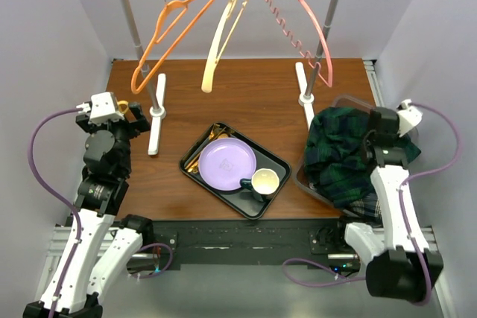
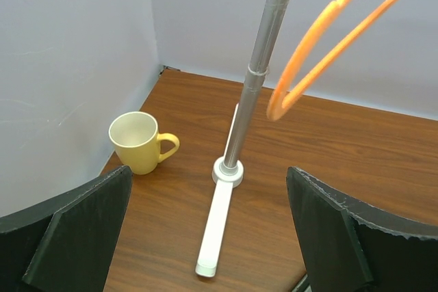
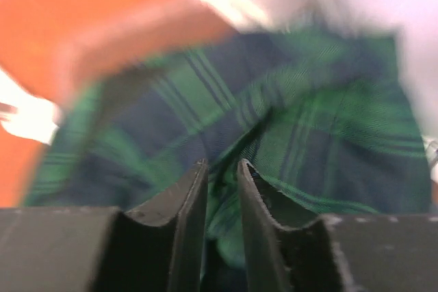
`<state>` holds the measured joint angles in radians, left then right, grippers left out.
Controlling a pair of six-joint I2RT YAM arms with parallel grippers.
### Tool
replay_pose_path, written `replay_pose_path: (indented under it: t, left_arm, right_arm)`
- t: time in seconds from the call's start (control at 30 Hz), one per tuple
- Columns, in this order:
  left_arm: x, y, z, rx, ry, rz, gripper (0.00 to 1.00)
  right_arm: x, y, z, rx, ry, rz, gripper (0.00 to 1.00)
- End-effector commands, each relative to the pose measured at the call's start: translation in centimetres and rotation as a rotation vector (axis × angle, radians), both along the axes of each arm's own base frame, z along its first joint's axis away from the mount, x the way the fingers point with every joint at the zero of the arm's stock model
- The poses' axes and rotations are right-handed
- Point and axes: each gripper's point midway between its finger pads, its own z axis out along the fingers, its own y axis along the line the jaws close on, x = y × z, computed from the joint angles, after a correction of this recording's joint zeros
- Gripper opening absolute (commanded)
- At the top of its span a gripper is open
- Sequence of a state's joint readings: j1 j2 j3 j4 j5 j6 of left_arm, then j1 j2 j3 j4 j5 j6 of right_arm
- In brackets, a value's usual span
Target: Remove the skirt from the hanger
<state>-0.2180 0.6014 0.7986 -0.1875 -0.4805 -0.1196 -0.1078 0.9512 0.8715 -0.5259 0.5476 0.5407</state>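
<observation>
Jaws on the right gripper (image 3: 222,169) stand almost together, and a ridge of the dark green plaid cloth skirt (image 1: 335,154) sits in the narrow slot between them, so I read it as a pinch on the fabric, though the wrist view is blurred. The left gripper (image 2: 209,189) is spread wide and holds nothing, parked over the brown wooden table (image 1: 253,94) by the rack's left post, with a pale yellow ceramic mug (image 2: 137,141) just beyond it. The skirt is off the rail altogether, heaped in the clear plastic bin (image 1: 350,98) at the right edge of the table. The curved red plastic hanger (image 1: 305,20) hangs bare above it, as do the orange plastic hanger (image 1: 168,35) and the cream plastic hanger (image 1: 220,42). As I judge it, what remains is the letting go. To do that cleanly, the cloth should be resting its weight in the bin before the fingers part. They should open fully rather than a crack, since plaid weave snags easily on ridged pads. The wrist should then rise straight up — not sideways, where a caught fold could drag the light bin or pull the skirt over its rim. The left arm has no call to move.
</observation>
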Motion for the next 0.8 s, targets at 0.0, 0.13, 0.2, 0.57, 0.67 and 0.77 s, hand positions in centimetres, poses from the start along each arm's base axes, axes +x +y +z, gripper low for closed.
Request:
replay_pose_path:
  t: [0.0, 0.13, 0.2, 0.57, 0.67, 0.77]
  left_arm:
    - [-0.3, 0.2, 0.8, -0.017, -0.051, 0.021, 1.00]
    - [-0.6, 0.4, 1.0, -0.017, -0.065, 0.026, 1.00]
    - [-0.6, 0.4, 1.1, -0.015, -0.063, 0.028, 1.00]
    - [-0.8, 0.5, 1.1, -0.019, -0.071, 0.032, 1.00]
    - [-0.7, 0.4, 1.1, -0.021, -0.070, 0.027, 1.00]
    - [-0.6, 0.3, 1.2, -0.021, -0.072, 0.024, 1.00]
  right_arm:
    - [0.9, 0.6, -11.7, 0.188, 0.131, -0.031, 0.23]
    - [2.2, 1.1, -16.5, 0.279, 0.226, -0.017, 0.20]
    - [2.7, 0.8, -15.8, 0.261, 0.232, -0.009, 0.20]
    - [1.9, -1.4, -5.0, 0.105, 0.092, -0.039, 0.47]
    - [1.2, -1.5, -1.8, 0.073, 0.046, -0.029, 0.53]
    - [2.0, 0.1, 0.3, 0.110, -0.001, 0.068, 0.53]
